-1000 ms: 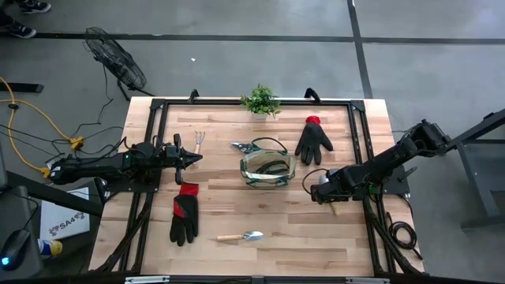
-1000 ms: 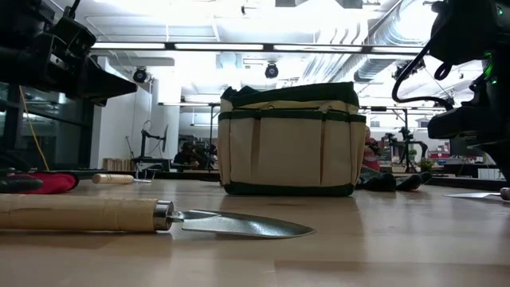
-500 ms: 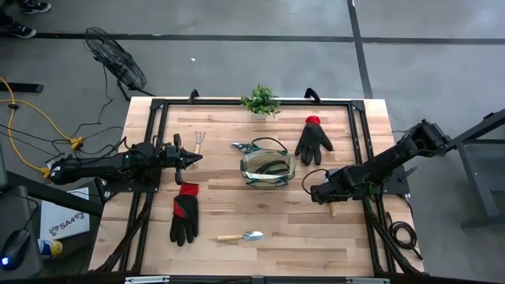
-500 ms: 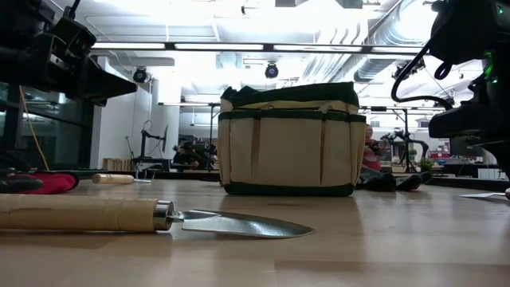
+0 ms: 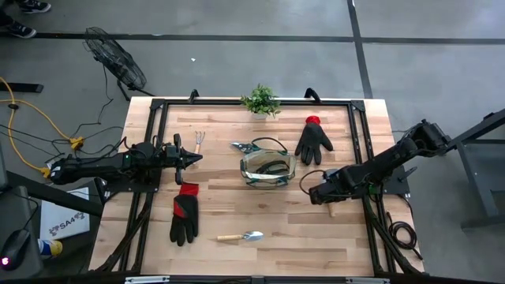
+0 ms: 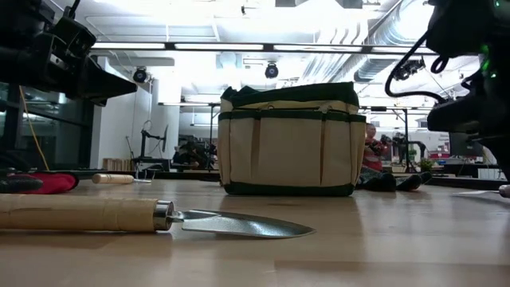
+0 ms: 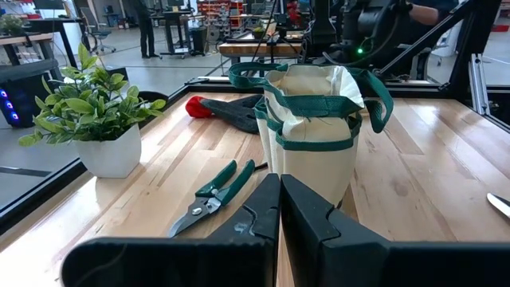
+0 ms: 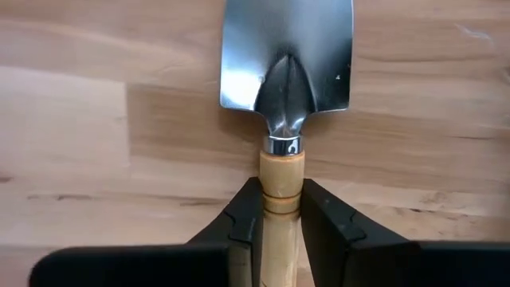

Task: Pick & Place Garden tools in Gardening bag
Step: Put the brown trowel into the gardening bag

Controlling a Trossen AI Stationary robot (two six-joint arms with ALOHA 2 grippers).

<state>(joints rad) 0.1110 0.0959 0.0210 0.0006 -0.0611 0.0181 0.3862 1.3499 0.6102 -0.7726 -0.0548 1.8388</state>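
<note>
The right tool (image 8: 279, 219) clamps the wooden handle of a trowel (image 8: 285, 72) lying flat on the counter (image 8: 96, 119), near the right of the gardening bag (image 5: 268, 167). The left tool (image 7: 279, 209) hovers closed left of the bag.

A robotics lab: exposed ceiling ducts (image 6: 351, 60), strip lights, workbenches (image 7: 263, 49) behind.

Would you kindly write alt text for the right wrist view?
The right gripper is shut on the wooden handle of a trowel, its shiny metal blade lying flat on the light wooden table just ahead.
</note>
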